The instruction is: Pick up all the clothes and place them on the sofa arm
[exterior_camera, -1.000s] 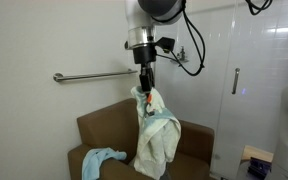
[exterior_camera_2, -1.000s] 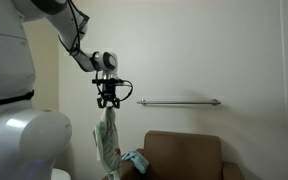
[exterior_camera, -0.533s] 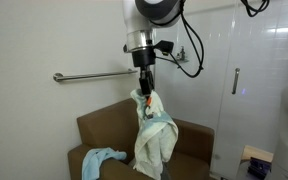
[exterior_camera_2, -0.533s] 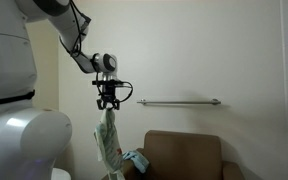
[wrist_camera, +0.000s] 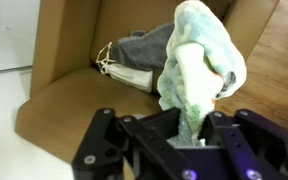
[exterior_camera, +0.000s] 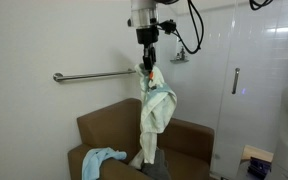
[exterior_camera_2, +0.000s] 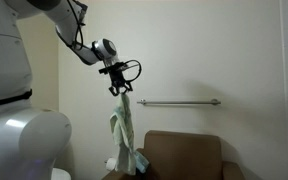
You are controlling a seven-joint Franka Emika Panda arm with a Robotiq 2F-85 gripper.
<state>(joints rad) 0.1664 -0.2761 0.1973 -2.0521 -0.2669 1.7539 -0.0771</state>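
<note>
Higher than before, my gripper (exterior_camera: 148, 63) is clenching the pale mint green cloth garment (exterior_camera: 156, 112), fingertips hiding in fabric.

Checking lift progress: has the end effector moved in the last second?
Yes. The end effector rose, from level with the wall rail to above it, lifting the mint garment.

Pale mint green garment (exterior_camera: 155, 112) hanging limp, lengthwise, held by its top end, light blue garment (exterior_camera: 102, 157) crumpled on brown padded sofa arm (exterior_camera: 78, 168), dark grey garment (wrist_camera: 142, 48) bunched on seat
</note>
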